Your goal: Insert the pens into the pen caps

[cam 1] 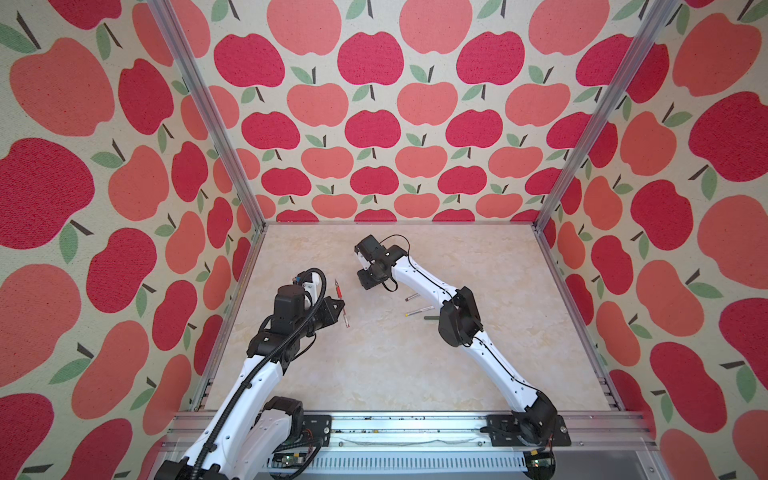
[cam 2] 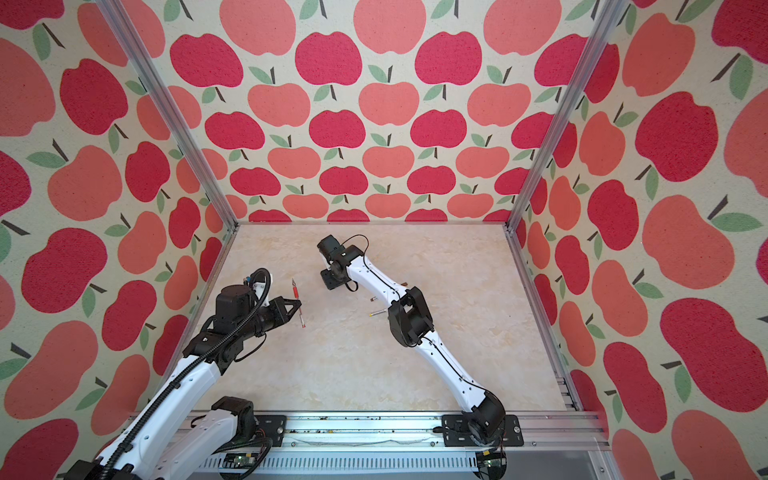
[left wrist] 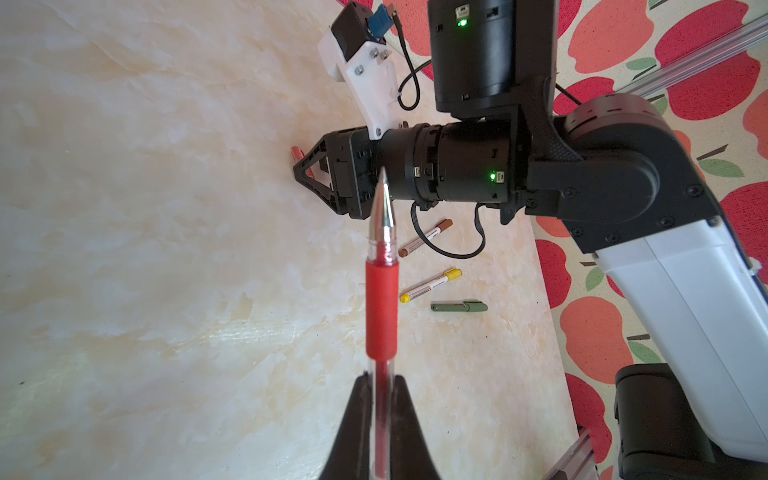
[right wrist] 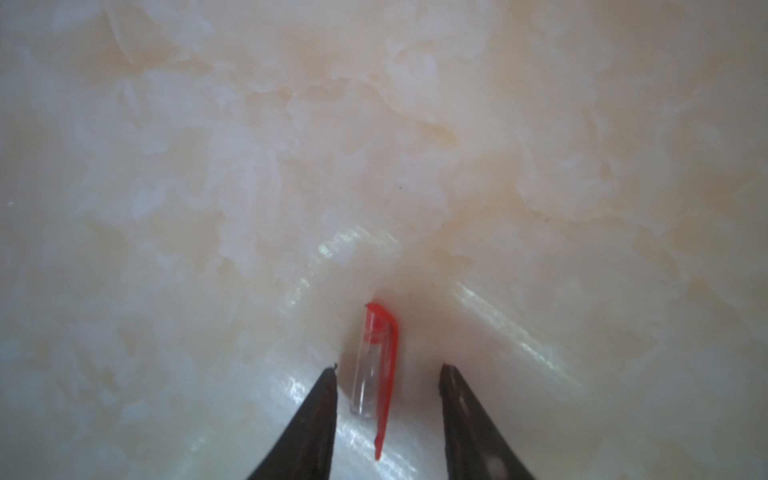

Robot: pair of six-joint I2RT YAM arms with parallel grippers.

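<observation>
The left tool (left wrist: 380, 380) is clamped on the red pen (left wrist: 381, 307), tip forward. The right tool (right wrist: 388, 368) stands apart astride the red cap (right wrist: 372, 361) lying on the desk (right wrist: 208, 166) (one finger perhaps touching it). Best to close squarely on the cap's clear body, avoiding the clip.

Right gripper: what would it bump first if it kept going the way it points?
Probably the table; the gripper straddles the red cap, though depth is unclear.
</observation>
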